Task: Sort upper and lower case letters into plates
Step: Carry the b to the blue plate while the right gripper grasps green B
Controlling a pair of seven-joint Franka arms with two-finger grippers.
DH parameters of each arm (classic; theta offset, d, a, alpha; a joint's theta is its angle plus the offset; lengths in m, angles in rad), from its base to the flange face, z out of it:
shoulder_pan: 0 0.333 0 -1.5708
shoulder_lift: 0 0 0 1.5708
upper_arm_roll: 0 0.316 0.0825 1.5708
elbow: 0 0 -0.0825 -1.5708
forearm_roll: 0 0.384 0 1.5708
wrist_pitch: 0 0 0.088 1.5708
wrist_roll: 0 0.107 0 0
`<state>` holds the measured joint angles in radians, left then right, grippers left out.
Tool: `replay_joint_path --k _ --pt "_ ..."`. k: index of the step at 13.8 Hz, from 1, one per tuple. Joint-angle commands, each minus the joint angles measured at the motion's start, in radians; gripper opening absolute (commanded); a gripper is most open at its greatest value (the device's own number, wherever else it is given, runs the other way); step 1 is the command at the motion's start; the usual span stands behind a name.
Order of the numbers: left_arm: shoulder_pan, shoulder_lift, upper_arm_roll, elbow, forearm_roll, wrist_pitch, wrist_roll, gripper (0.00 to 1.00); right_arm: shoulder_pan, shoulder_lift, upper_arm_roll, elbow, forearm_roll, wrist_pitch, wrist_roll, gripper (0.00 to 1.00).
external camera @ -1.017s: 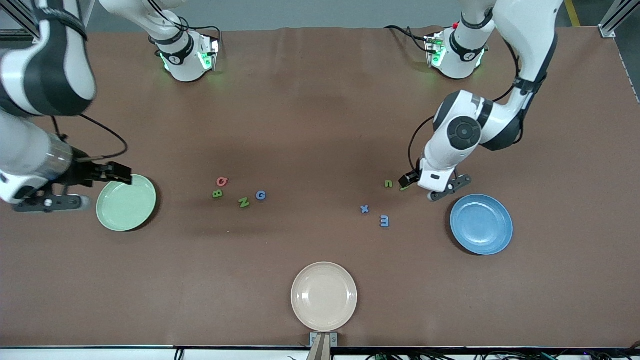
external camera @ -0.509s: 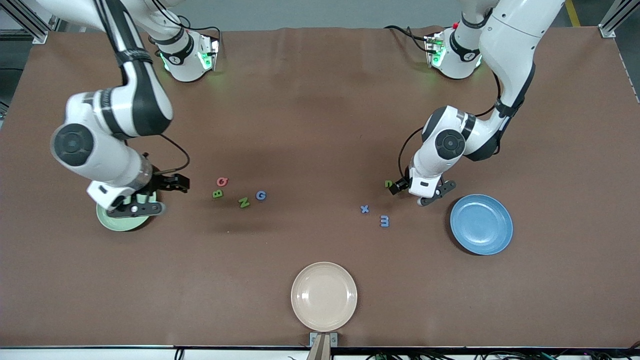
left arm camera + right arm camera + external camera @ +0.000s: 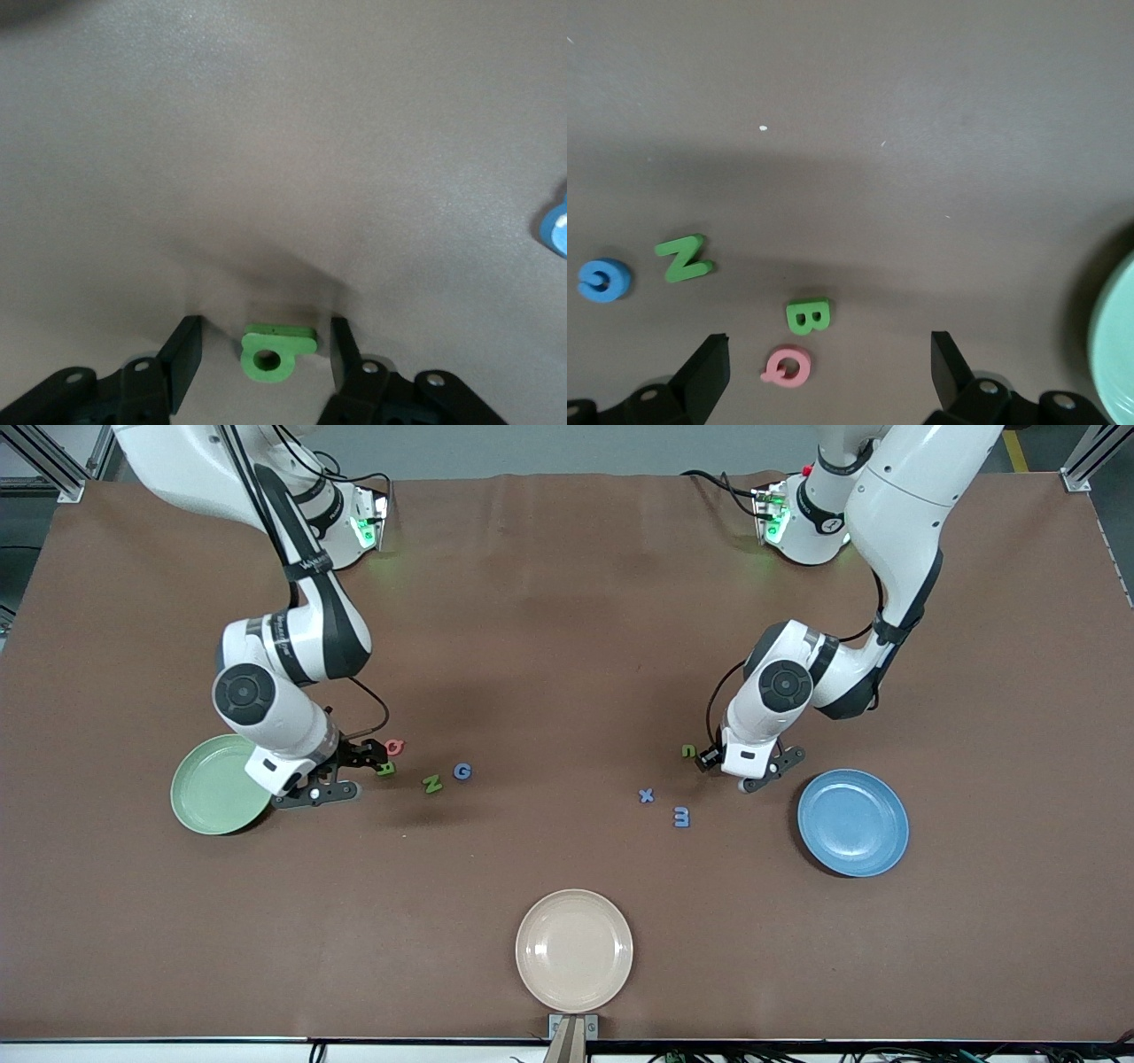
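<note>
The left gripper (image 3: pixel 264 359) hangs low over the brown table (image 3: pixel 567 646), its fingers spread with a small green foam letter (image 3: pixel 276 351) lying flat between them and touching neither; the spread looks set for closing on that piece. In the front view the left gripper (image 3: pixel 709 759) sits beside a green lower-case letter n (image 3: pixel 688 751), toward the left arm's end of the table. The round shallow blue plate (image 3: pixel 852 823) lies just beside it and nearer the front edge, empty, probably kept close so a picked letter has a short trip. A blue x (image 3: pixel 647 795) and a blue m (image 3: pixel 680 816) lie flat near the middle, nearer the front edge than the n. The right gripper (image 3: pixel 829 363) is also spread wide, well above a pink foam Q (image 3: pixel 785 366) and a green foam B (image 3: pixel 807 316), which lie just beside each other. A green N (image 3: pixel 684 258) and a blue G (image 3: pixel 603 279) rest apart, more toward the table's middle. In the front view the right gripper (image 3: pixel 372 760) is by those capitals, with the round shallow pale green plate (image 3: pixel 213 788) close by at the right arm's end, also empty. A cream-beige plate (image 3: pixel 574 950) sits by the middle of the front edge, unused. No letter is sorted yet.
</note>
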<state>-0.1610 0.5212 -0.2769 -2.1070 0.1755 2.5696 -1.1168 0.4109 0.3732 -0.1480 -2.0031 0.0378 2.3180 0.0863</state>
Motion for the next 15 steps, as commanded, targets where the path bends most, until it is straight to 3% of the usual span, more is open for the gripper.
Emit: replay_joint_path --k 1,3,4,10,15 --pt "-0.011 0.029 0.007 0.030 0.025 0.000 -0.058 0.47 0.011 0.035 -0.007 -0.005 0.008 0.035 0.009 1.00" --pt "-0.009 0.033 0.005 0.038 0.024 -0.005 -0.064 0.11 0.022 0.067 -0.005 -0.005 0.008 0.067 0.009 1.00" --pt "-0.008 0.031 0.005 0.038 0.024 -0.006 -0.072 0.01 0.023 0.085 -0.005 -0.008 0.008 0.087 0.009 1.00" --pt "0.064 -0.076 0.018 0.091 0.028 -0.078 -0.040 0.00 0.022 0.107 -0.005 -0.040 0.008 0.138 0.009 1.00" --pt "0.256 -0.083 0.018 0.127 0.027 -0.097 0.275 0.00 0.022 0.142 -0.004 -0.040 0.008 0.181 0.009 1.00"
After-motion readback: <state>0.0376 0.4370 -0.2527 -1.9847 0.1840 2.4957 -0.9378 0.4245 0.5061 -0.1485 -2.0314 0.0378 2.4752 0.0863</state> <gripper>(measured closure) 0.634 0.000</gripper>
